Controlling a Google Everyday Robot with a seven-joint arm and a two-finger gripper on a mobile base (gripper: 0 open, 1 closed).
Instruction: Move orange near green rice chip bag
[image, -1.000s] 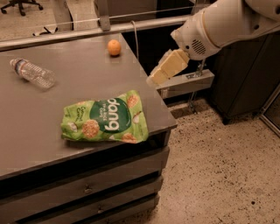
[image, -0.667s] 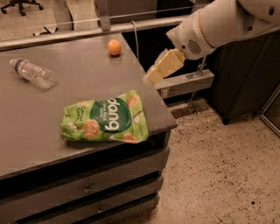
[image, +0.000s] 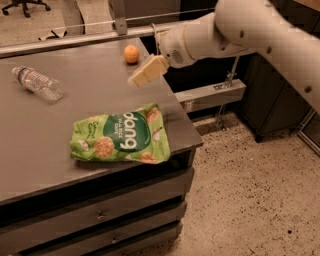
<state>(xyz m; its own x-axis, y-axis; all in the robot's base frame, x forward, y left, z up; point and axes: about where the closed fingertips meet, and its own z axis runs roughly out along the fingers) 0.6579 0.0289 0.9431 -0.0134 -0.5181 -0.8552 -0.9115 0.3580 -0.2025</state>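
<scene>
Camera view: the gripper (image: 147, 70) is held at 4 o'clock from the orange (image: 131, 53), presumably for grasping. Whether it is open or closed cannot be told.

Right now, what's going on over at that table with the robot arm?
A robot arm extends in from the right, its gripper hovering over the grey table's far right side, close to the orange but not touching it. The orange sits by the back edge, well apart from the green rice chip bag, which lies flat near the front right corner. A clear plastic water bottle lies on its side at the left. The orange is not yet near the bag.
</scene>
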